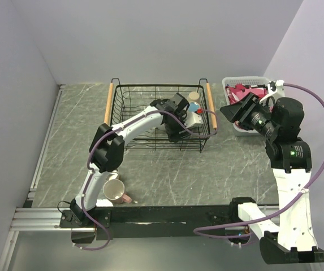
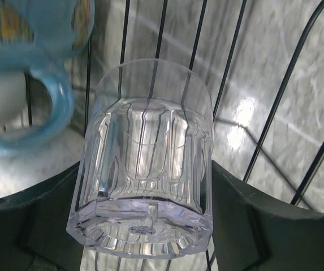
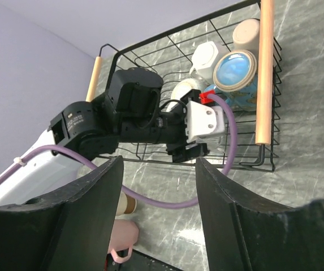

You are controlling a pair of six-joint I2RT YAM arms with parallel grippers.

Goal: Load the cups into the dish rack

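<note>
Currently we are gripping the clear glass (image 2: 145, 169) in our left jaws, which are pressing on it from both sides. Its thick base is facing the wrist camera and its mouth is pointing away, toward the black wires. Just beside it, at the upper left of that view, the blue mug (image 2: 29, 84) is showing blurred, with its handle toward us.

From above, our left arm (image 1: 108, 149) is reaching into the right half of the dish rack (image 1: 156, 86), and we are holding the glass there over the wire floor. In the rack's far right corner a white mug (image 3: 207, 55), the blue mug and a tan cup (image 3: 245, 34) are standing close together along the right wooden handle (image 3: 265, 68), apparently bases up.

Our right jaws are hanging open and empty above the tabletop (image 1: 167, 175), between the rack and the white basket (image 1: 229, 83). Near our left base the pink mug (image 1: 116, 193) is sitting on the tabletop, just beside another cup (image 1: 112, 176) that the arm is partly hiding.
</note>
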